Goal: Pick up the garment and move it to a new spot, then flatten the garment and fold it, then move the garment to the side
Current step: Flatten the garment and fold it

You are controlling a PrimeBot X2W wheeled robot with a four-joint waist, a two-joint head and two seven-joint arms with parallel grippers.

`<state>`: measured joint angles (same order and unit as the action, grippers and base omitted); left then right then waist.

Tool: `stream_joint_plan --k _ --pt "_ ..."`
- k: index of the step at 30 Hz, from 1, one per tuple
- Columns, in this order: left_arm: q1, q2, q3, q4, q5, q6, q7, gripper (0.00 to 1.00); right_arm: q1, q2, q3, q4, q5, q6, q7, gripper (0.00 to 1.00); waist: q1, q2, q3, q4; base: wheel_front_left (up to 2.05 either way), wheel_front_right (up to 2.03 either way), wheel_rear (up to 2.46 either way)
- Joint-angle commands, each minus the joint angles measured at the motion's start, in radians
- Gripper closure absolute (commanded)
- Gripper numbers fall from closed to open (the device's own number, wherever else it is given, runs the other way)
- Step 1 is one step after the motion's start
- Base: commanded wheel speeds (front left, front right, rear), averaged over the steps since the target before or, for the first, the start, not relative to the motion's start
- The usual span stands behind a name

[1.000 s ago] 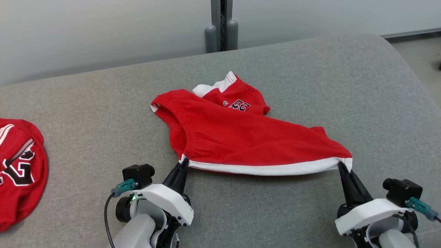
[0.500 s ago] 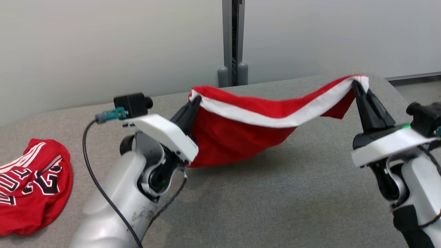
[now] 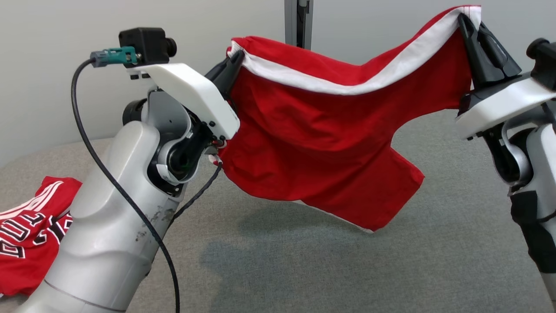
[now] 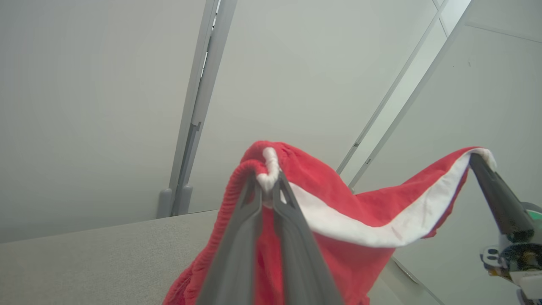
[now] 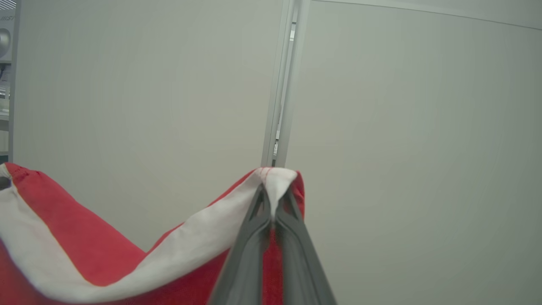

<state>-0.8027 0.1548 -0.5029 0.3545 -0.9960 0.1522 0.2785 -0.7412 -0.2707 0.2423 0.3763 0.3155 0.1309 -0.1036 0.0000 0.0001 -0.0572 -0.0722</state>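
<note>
Changed since a second ago: the red shorts [image 3: 321, 143], then flat on the grey cushioned surface [image 3: 347, 269], now hang clear of it with both arms raised; the head camera has tilted up too. Far left: a red lettered jersey [image 3: 26, 226], crumpled at the surface's near-left part, partly behind the left forearm [image 3: 108, 226]. Left gripper [image 3: 236, 58]: clamped on one end of the white band [image 3: 347, 84], beside the gathered waistband. Centre: shorts strung between the two grips, the band sagging in the middle, one leg dangling low to the right. Right gripper [image 3: 465, 21]: clamped on the band's other end, higher in the head view than the left. Handling, judged: level the two grips and draw them slightly apart to take out the sag before carrying; keep the dangling leg off the cushion. Room: open surface lies below and to the right; the jersey crowds the left, and the wall with its post [image 3: 297, 17] closes the far side.
</note>
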Motion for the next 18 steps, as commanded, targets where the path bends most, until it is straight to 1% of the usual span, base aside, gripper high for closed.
stream_joint_plan --k 1,6,9,10,11,12,13,15,16,18 --pt "-0.019 0.008 0.005 -0.001 0.005 0.006 0.0 1.0 -0.021 -0.009 0.003 0.001 0.001 0.0 0.008 1.0 0.0 -0.0001 0.01 -0.001 0.0 0.0 0.0" --pt "-0.096 0.004 0.045 0.039 0.0 0.047 -0.009 1.0 -0.127 -0.014 0.038 0.043 0.032 0.0 0.05 1.0 0.0 -0.0001 0.073 -0.018 0.0 0.0 0.0" --pt "-0.196 -0.002 0.075 0.075 0.018 0.072 -0.034 1.0 -0.238 -0.015 0.053 0.088 0.058 0.0 0.061 1.0 0.0 -0.0001 0.164 -0.035 0.0 0.0 0.0" --pt "-0.227 0.008 0.074 0.096 0.042 0.081 -0.051 1.0 -0.272 -0.008 0.056 0.111 0.069 0.0 0.06 1.0 0.0 -0.0001 0.195 -0.045 0.0 0.0 0.0" --pt "-0.253 0.012 0.053 0.123 0.077 0.075 -0.073 1.0 -0.298 -0.009 0.061 0.145 0.072 0.0 0.049 1.0 0.0 -0.0001 0.211 -0.046 0.0 0.0 0.0" --pt "-0.287 0.004 0.046 0.154 0.094 0.073 -0.093 1.0 -0.335 -0.012 0.072 0.173 0.068 0.0 0.04 1.0 0.0 -0.0001 0.232 -0.049 0.0 0.0 0.0" --pt "-0.33 -0.01 0.047 0.179 0.103 0.072 -0.11 1.0 -0.383 -0.015 0.079 0.198 0.063 0.0 0.026 1.0 0.0 -0.0001 0.258 -0.053 0.0 0.0 0.0" --pt "-0.445 -0.018 0.051 0.222 0.136 0.07 -0.153 1.0 -0.483 0.0 0.067 0.247 0.085 0.0 -0.006 1.0 0.0 -0.0001 0.329 -0.067 0.0 0.0 0.0" --pt "-0.49 -0.02 0.058 0.25 0.144 0.069 -0.178 1.0 -0.526 0.005 0.058 0.274 0.084 0.0 -0.033 1.0 0.0 -0.0001 0.363 -0.074 0.0 0.0 0.0" --pt "-0.561 -0.035 0.073 0.311 0.155 0.054 -0.239 1.0 -0.6 0.017 0.05 0.337 0.042 0.0 -0.106 1.0 0.0 -0.0001 0.42 -0.089 0.0 0.0 0.0"
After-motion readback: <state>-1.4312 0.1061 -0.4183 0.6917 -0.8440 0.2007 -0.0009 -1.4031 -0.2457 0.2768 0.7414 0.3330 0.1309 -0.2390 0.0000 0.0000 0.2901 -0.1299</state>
